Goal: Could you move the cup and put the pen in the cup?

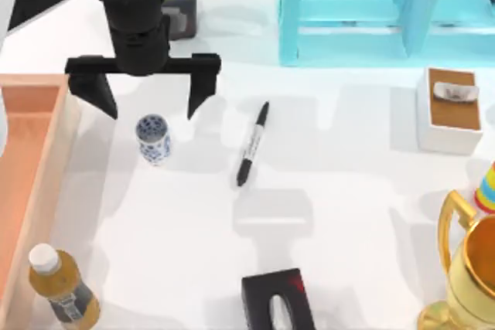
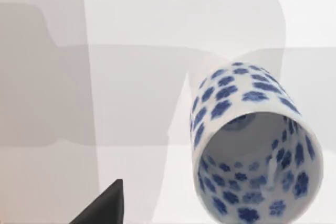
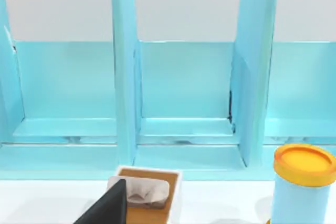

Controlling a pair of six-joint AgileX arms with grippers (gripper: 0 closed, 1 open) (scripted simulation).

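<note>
In the upper left of the top view, the left tool (image 1: 152, 95) hangs above the white desk (image 1: 348, 214) with its two black fingers spread wide apart and nothing between them. Just below it in the frame stands the small white ceramic cup with blue dotted pattern (image 1: 153, 138), upright and untouched; the left wrist view looks down into the cup's open mouth (image 2: 255, 145), with one dark fingertip (image 2: 107, 205) at the lower edge of that frame. The slim black marker pen with a pale label band (image 1: 252, 144) lies flat on the desk just right of the cup, near the centre, slanting from upper right to lower left.

The step in hand looks like backing away from the cup. Next, the tool would need to move further away, leaving the cup standing where it is.

The right arm's wrist view faces a turquoise shelf rack (image 3: 184, 103); whether that tool is apart or together I cannot tell.
</note>
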